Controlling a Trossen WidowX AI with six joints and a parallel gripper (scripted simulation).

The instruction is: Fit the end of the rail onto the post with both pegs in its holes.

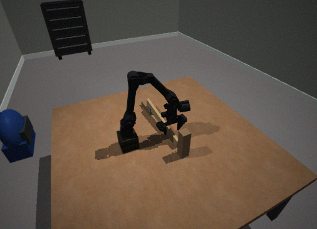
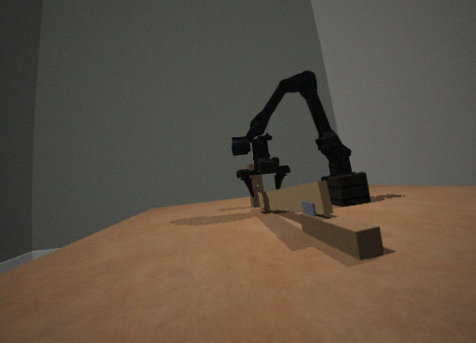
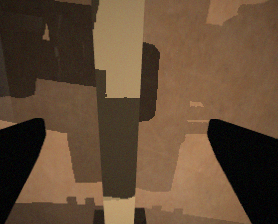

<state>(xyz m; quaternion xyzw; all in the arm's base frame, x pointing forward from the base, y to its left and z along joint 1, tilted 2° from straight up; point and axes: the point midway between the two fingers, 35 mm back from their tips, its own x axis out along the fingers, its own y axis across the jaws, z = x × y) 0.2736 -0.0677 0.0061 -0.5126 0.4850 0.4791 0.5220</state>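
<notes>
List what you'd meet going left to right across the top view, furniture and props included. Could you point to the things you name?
Blue ball-like object [image 1: 12, 128] → dark slatted cabinet [image 1: 67, 32] → the arm's base block [image 1: 129, 143] → short wooden post [image 1: 184, 143] → table leg [image 1: 277, 210]. Rail and pincer left out: they overlap.

My arm is matte black all over, with slim straight links and chunkier, rounded joints. A stubby cylinder juts out by my wrist. My claw has two black fingers, tapering toward blunt tips. My base is a dark, boxy block.
</notes>
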